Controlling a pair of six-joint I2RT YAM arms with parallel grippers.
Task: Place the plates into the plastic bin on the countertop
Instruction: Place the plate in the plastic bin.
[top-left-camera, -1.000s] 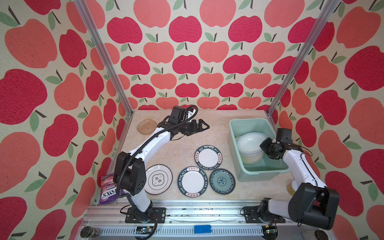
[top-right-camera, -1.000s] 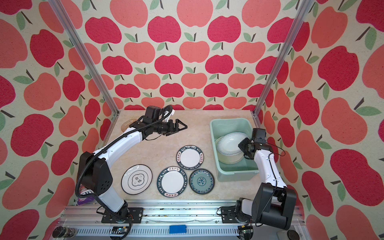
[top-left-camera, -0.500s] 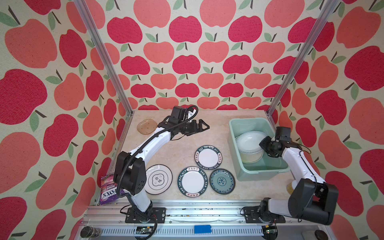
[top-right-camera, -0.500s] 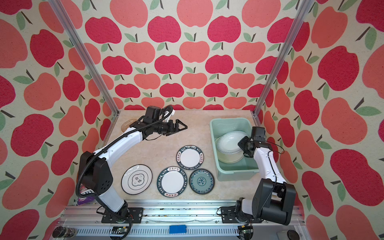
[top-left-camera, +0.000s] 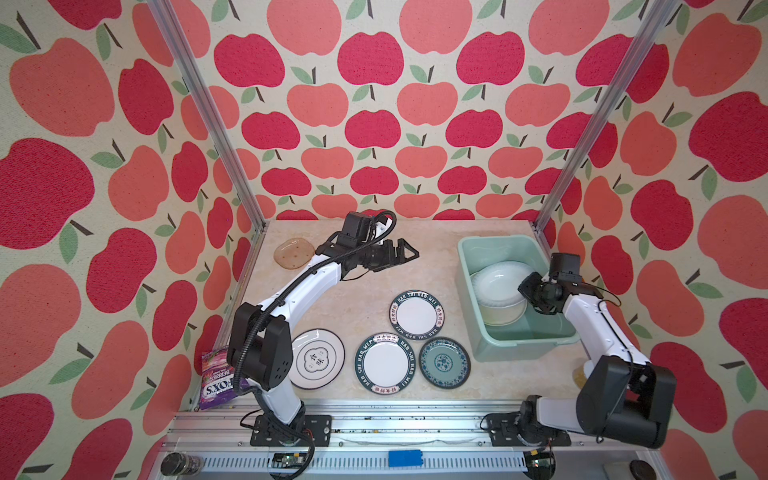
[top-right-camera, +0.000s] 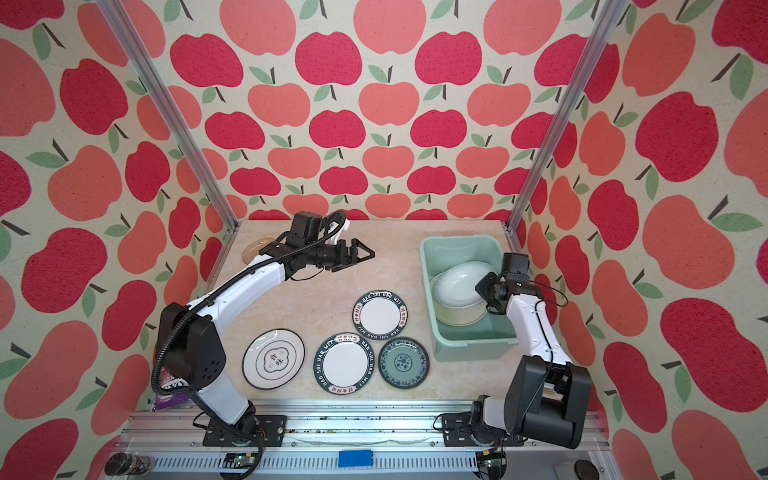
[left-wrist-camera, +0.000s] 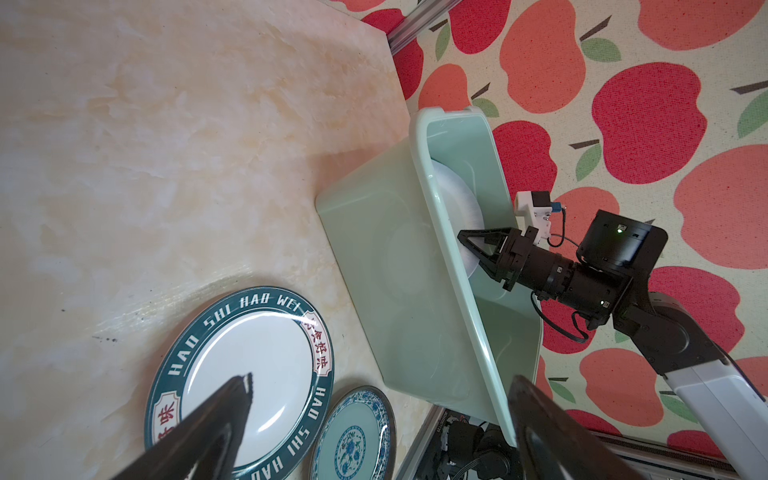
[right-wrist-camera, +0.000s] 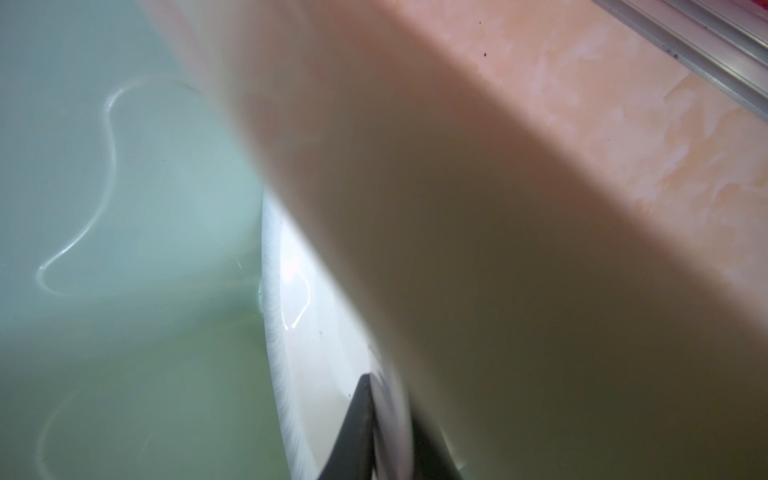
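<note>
The mint-green plastic bin stands at the right of the countertop. Inside it a plain white plate leans tilted over another pale dish. My right gripper is shut on the white plate's rim. My left gripper hangs open and holds nothing above the back middle of the countertop. Flat on the countertop lie an amber plate, two green-lettered plates, a teal plate and a black-rimmed plate.
A purple snack bag lies at the front left edge beside the left arm's base. Aluminium rails border the front. Apple-print walls close in the back and both sides. The bin's wall stands close to the nearest lettered plate.
My right gripper has shifted slightly toward the back of the bin with the white plate. The left arm has barely moved.
</note>
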